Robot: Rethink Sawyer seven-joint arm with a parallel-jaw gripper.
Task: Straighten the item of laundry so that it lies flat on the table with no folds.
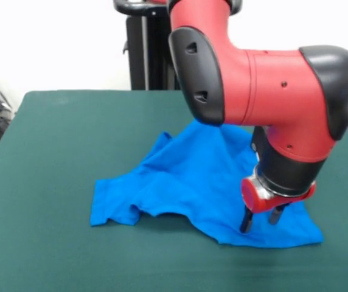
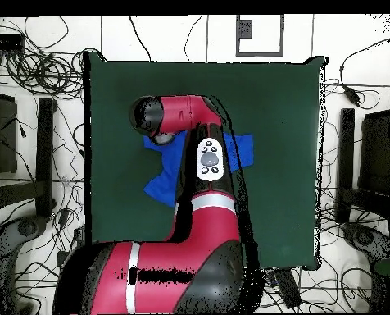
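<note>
1. The T-shirt [image 1: 192,182] lies crumpled near the middle of the table [image 1: 52,152], raised in a ridge toward the far side and spread in a rough triangle toward the near edge.
2. One corner with a stitched hem reaches out on the picture's left in the front view; its edge there curls up slightly, with a shadow beneath.
3. The pincer [image 1: 260,220] points straight down over the shirt's near right corner, its two dark fingers [image 1: 246,220] a little apart, tips at the cloth; whether they pinch any fabric I cannot tell.
4. The red and black arm [image 1: 265,85] hangs above the shirt's far right part and hides it.
5. In the overhead view, bare green felt surrounds the shirt on every side, with the widest room toward the cable-strewn right edge.
</note>
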